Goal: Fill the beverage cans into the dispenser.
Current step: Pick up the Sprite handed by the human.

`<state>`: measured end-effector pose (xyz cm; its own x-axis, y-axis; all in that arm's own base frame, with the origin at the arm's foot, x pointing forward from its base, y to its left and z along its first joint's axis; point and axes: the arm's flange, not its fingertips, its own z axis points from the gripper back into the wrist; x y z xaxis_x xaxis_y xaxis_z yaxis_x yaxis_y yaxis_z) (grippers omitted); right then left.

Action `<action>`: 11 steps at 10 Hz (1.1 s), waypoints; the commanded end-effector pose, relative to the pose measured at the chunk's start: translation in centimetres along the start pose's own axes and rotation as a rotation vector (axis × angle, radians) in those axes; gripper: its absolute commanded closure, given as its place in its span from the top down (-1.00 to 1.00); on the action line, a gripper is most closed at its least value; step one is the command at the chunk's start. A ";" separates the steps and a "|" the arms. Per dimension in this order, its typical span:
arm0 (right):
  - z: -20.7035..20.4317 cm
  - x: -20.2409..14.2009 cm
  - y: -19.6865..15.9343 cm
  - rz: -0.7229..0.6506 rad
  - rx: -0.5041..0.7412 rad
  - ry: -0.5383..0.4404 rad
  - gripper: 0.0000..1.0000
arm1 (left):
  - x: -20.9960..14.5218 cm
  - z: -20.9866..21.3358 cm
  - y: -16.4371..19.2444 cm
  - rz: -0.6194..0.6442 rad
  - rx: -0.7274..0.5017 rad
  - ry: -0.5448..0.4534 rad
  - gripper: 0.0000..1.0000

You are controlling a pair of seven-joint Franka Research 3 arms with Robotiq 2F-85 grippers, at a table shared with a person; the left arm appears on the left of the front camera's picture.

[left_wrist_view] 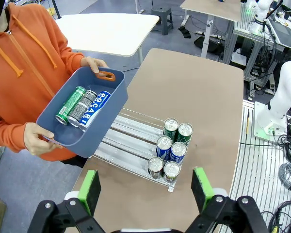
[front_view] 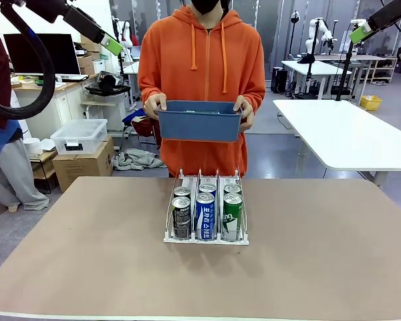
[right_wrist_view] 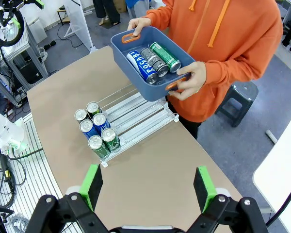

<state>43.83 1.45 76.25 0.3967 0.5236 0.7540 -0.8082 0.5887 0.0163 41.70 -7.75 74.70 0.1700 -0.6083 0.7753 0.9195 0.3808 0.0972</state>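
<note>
The dispenser (front_view: 206, 239), a clear rack with white wire dividers, stands mid-table with two beverage cans in each lane: black (front_view: 181, 217), blue-and-white (front_view: 205, 215) and green (front_view: 232, 215). Across the table a person in an orange hoodie holds a blue tub (front_view: 199, 122) above the rack's far end. From the left wrist, the tub (left_wrist_view: 102, 126) holds a green (left_wrist_view: 71, 104), a black (left_wrist_view: 82, 108) and a blue-and-white can (left_wrist_view: 94, 109), lying down. My left gripper (left_wrist_view: 146, 187) and right gripper (right_wrist_view: 147, 184) hang open high above the table, holding nothing.
The brown table (front_view: 321, 261) is bare around the rack. Behind the person, a white table (front_view: 347, 130) stands at the right, while a clear bin (front_view: 79, 136) on cardboard boxes sits at the left. Another person stands at the far left edge.
</note>
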 end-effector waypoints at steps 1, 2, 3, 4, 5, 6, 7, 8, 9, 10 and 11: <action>-0.1 0.1 -0.1 -0.005 -0.009 -0.006 1.00 | 0.0 0.1 -0.1 0.000 -0.006 -0.008 1.00; -0.1 0.1 -0.1 -0.005 -0.009 -0.006 1.00 | 0.0 0.1 -0.1 0.000 -0.006 -0.008 1.00; -0.1 0.1 -0.1 -0.005 -0.009 -0.006 1.00 | 0.0 0.1 -0.1 0.000 -0.006 -0.008 1.00; -0.1 0.1 -0.1 -0.005 -0.009 -0.006 1.00 | 0.0 0.1 -0.1 0.000 -0.006 -0.008 1.00; -0.1 0.1 -0.1 -0.005 -0.009 -0.006 1.00 | 0.0 0.1 -0.1 0.000 -0.006 -0.008 1.00; -0.1 0.1 -0.1 -0.005 -0.009 -0.006 1.00 | 0.0 0.1 -0.1 0.000 -0.006 -0.008 1.00; -0.1 0.1 -0.1 -0.005 -0.009 -0.006 1.00 | 0.0 0.1 -0.1 0.000 -0.006 -0.008 1.00; -0.1 0.1 -0.1 -0.005 -0.009 -0.006 1.00 | 0.0 0.1 -0.1 0.000 -0.006 -0.008 1.00; -0.1 0.1 -0.1 -0.005 -0.009 -0.006 1.00 | 0.0 0.1 -0.1 0.000 -0.006 -0.008 1.00; -0.1 0.1 -0.1 -0.005 -0.009 -0.006 1.00 | 0.0 0.1 -0.1 0.000 -0.006 -0.008 1.00; -0.1 0.1 -0.1 -0.005 -0.009 -0.006 1.00 | 0.0 0.1 -0.1 0.000 -0.006 -0.008 1.00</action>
<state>43.83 1.45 76.25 0.3967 0.5236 0.7540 -0.8082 0.5887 0.0163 41.70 -7.75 74.70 0.1700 -0.6083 0.7753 0.9195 0.3808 0.0972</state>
